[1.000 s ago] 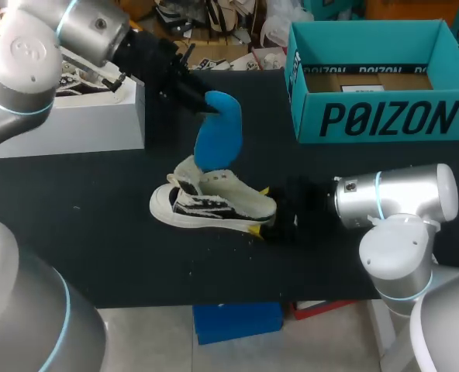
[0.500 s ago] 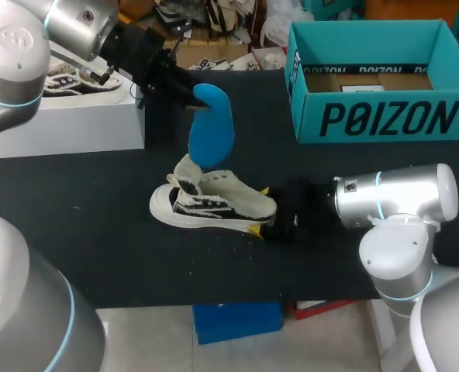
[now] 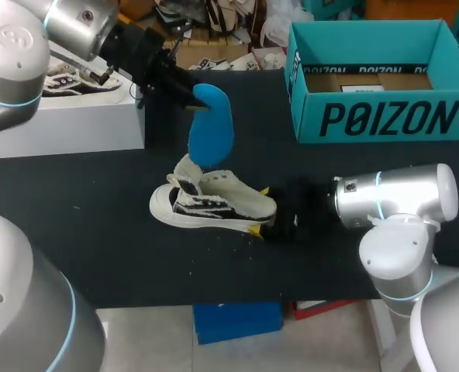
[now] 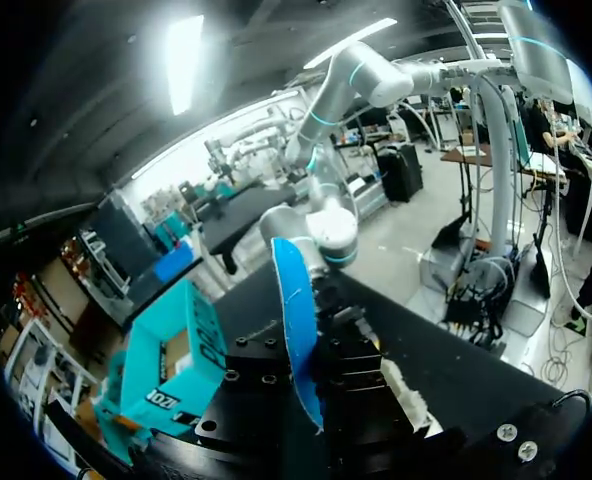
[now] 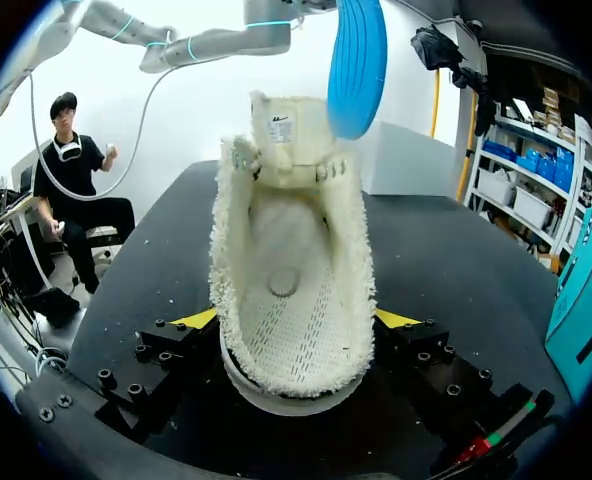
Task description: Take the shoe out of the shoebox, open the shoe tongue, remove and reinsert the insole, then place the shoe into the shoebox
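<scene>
A white shoe with black side markings [image 3: 214, 203] lies on the black table, its tongue standing up. My right gripper [image 3: 259, 211] holds its heel end, one yellow tip on each side; in the right wrist view the shoe [image 5: 291, 260] fills the gap of the right gripper [image 5: 296, 320]. My left gripper [image 3: 179, 81] hangs above and behind the shoe, shut on the top of a blue insole [image 3: 210, 128], whose lower end is just above the shoe's opening. In the left wrist view the insole [image 4: 296, 320] stands edge-on in the left gripper [image 4: 311, 400]. The teal shoebox [image 3: 377, 120] sits open at the back right.
A white block [image 3: 67, 124] stands at the back left of the table with another shoe [image 3: 63, 77] on top. The shoebox wall [image 5: 586, 290] is off to the right gripper's side.
My left gripper has shifted a little to the left and back with the blue insole. The shoe and my right gripper have not moved.
</scene>
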Available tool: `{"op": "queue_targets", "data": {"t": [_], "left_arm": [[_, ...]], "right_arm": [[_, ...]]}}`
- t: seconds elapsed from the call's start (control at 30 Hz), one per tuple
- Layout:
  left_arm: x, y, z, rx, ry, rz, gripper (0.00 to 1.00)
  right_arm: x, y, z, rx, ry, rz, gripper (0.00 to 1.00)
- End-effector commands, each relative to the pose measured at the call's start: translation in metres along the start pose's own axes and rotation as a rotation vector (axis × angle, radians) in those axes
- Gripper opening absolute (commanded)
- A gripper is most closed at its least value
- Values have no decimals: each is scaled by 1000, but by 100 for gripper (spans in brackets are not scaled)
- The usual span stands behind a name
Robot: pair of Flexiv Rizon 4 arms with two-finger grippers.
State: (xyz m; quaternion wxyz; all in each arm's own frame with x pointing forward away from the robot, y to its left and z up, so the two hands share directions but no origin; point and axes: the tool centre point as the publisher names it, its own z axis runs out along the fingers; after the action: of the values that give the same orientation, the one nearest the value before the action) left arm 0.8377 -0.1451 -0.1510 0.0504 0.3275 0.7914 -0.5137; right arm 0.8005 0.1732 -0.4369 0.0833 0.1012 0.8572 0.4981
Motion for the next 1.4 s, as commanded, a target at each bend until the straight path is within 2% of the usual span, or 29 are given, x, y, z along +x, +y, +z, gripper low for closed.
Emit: {"op": "queue_targets", "data": {"t": [0.03,0.2,0.27,0.33,0.37,0.43,0.9,1.17,1.27,1.37,1.4], "left_arm": [[-2,-12,-8,59,-45,-27,0],[-17,-42,-19,176,-120,-66,0],[-23,-52,-23,273,-148,-92,0],[-29,-61,-26,321,-164,-126,0],[-31,-67,-28,374,-164,-146,0],[-33,-77,-27,469,-114,-189,0],[-33,-77,-27,469,-114,-189,0],[-25,-99,-34,497,-83,-453,0],[-21,-107,-35,440,-41,-545,0],[-17,-116,-40,332,-27,-585,0],[-17,-116,-40,332,-27,-585,0]], "right_arm": [[-1,-3,2,2,0,1,0],[-1,-3,2,2,0,1,0],[-1,-3,2,2,0,1,0],[-1,-3,2,2,0,1,0],[-1,-3,2,2,0,1,0],[-1,-3,2,2,0,1,0],[-1,-3,2,2,0,1,0],[-1,-3,2,2,0,1,0],[-1,-3,2,2,0,1,0],[-1,-3,2,2,0,1,0],[-1,-3,2,2,0,1,0]]}}
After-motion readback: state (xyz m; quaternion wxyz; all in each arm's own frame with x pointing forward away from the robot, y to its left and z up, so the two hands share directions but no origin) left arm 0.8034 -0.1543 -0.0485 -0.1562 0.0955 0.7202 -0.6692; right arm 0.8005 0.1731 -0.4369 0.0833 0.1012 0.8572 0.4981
